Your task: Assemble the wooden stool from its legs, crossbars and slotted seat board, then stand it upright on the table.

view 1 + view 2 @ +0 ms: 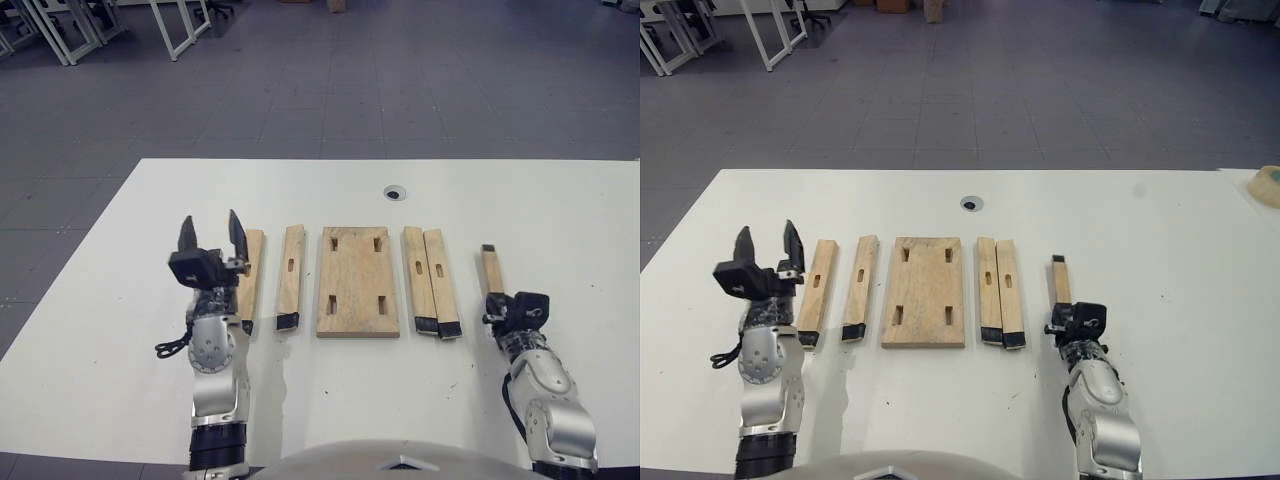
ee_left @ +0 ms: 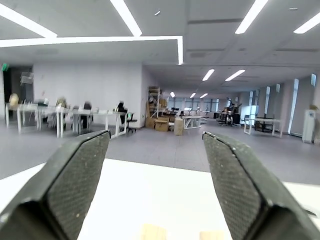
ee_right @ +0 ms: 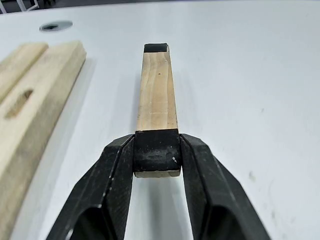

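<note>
crossbar (image 3: 156, 95) is pinched at its near capped end by the right pincer (image 3: 157, 150), lying flat on the bench (image 1: 560, 220) right of the seat board (image 1: 357, 280), long axis running straight ahead; left pincer (image 1: 210, 220) is held spread, farther off

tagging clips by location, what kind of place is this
Likely a big open-plan office or lab: long ceiling lights, rows of desks in the background, and a grey tiled floor beyond the white table.
</note>
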